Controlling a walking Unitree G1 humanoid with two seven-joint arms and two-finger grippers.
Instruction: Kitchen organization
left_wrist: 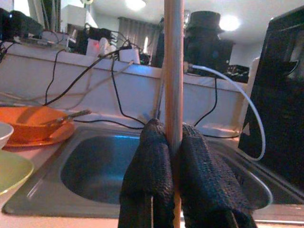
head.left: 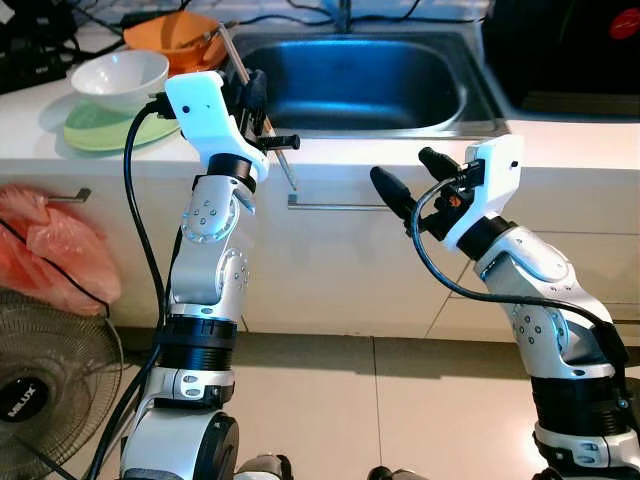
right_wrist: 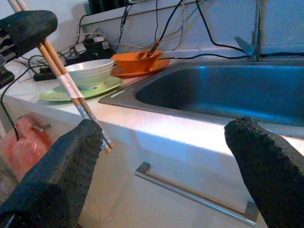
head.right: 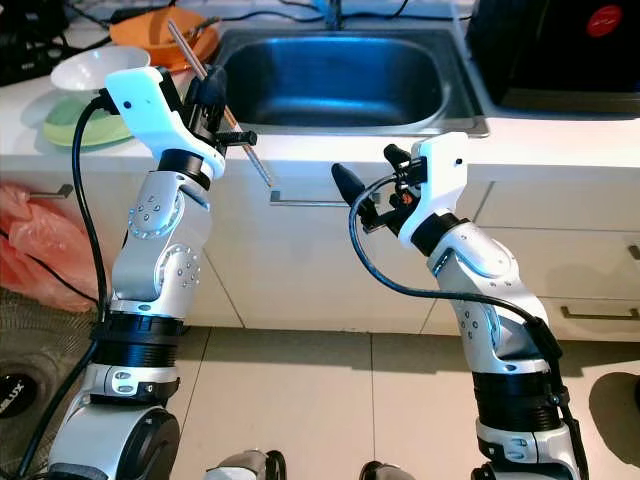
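Black fingers (left_wrist: 156, 175) of the left gripper (head.left: 262, 112) pinch 2 chopsticks (head.right: 222, 100) at the sink (head.left: 380, 85); right gripper (head.left: 412, 176) gapes empty; dishes remain unsorted.

sink (head.left: 350, 85): brushed steel | chopsticks (left_wrist: 173, 71): smooth wood | white bowl (head.left: 120, 78): glossy ceramic | left gripper (left_wrist: 178, 156) pads: rough black

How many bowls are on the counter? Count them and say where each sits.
2. A white bowl sits on a green plate left of the sink; an orange bowl sits on an orange plate behind it.
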